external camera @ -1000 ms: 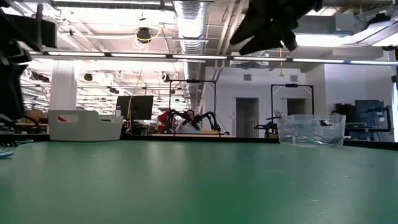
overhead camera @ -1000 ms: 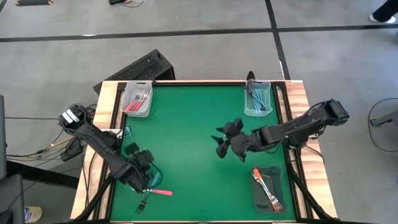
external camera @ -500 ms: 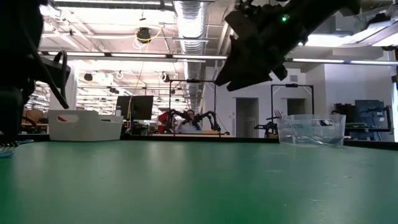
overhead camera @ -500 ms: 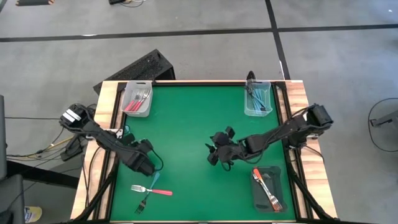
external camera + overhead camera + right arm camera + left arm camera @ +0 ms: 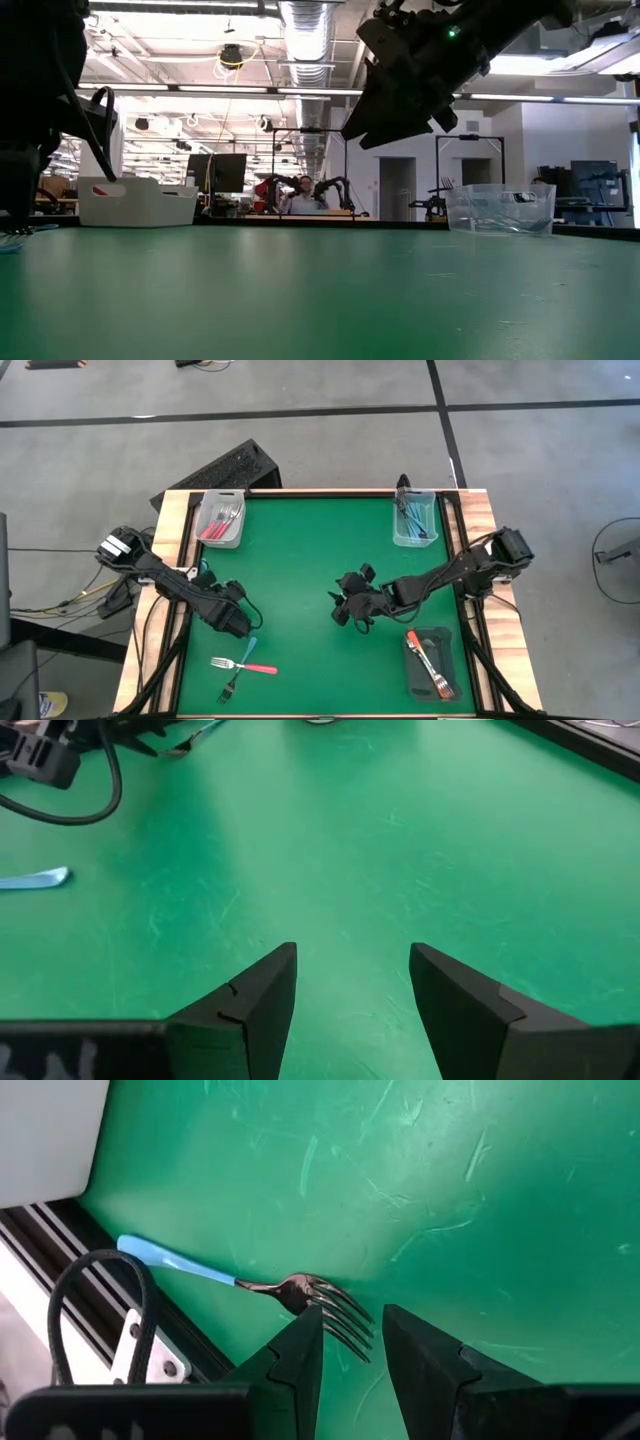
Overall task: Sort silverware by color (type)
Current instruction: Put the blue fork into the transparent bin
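From overhead I can't make out the left gripper's point(image 5: 236, 622) fingers, they're one dark blob. The blue-handled fork point(image 5: 245, 1281) in the left wrist view slips its outer tines behind a finger point(image 5: 300, 1355). In the right wrist view another blue handle point(image 5: 35, 879) is cut by the edge. Forks in the dark bin point(image 5: 431, 663) are too small for me to count.

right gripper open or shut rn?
Open. The right gripper shows a clear gap between its two fingers in the right wrist view, with only bare green mat in it; nothing held.
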`<act>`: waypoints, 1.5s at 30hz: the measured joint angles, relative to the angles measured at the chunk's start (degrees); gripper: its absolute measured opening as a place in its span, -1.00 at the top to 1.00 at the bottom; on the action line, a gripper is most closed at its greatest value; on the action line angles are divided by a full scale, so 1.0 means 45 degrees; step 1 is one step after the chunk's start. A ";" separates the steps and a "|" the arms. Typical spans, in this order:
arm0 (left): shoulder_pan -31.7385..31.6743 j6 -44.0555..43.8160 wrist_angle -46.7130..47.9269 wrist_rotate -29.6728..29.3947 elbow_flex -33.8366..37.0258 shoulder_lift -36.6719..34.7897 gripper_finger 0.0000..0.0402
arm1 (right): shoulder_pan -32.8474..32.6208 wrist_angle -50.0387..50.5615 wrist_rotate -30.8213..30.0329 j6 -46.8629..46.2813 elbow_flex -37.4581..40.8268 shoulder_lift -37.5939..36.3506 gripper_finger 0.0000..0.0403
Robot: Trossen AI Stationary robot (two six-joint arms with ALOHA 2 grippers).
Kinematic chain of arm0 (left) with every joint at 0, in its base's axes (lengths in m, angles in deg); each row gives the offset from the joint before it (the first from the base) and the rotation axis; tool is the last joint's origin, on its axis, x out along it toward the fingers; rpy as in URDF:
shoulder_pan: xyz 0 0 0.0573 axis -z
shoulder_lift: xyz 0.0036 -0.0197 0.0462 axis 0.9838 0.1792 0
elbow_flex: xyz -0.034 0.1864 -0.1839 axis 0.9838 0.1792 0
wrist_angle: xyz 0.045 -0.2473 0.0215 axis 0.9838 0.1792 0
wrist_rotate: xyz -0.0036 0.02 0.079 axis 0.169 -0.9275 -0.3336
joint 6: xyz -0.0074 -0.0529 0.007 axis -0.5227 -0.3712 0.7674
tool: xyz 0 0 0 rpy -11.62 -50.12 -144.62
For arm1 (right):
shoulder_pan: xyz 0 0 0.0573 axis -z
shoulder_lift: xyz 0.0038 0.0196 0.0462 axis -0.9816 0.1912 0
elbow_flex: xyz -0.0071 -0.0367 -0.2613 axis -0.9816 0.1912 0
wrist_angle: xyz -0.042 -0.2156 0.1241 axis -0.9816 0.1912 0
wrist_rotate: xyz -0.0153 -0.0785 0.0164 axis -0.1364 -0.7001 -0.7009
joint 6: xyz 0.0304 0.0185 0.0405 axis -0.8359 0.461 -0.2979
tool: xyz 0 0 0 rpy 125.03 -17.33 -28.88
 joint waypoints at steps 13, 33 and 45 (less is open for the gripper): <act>0.0024 -0.0193 -0.1215 0.0511 0.1472 -0.0040 0.52 | -0.0019 -0.0021 0.0005 0.0032 0.0000 0.0000 -0.10; 0.0000 0.1775 -0.2643 -0.1587 0.0858 0.0019 0.97 | -0.0287 -0.0991 0.0105 -0.0018 -0.0005 -0.0005 -0.10; 0.0005 0.7137 -0.4921 -0.3869 -0.3631 0.0010 0.99 | -0.0543 -0.3932 0.1961 0.2853 -0.0010 -0.0005 -0.10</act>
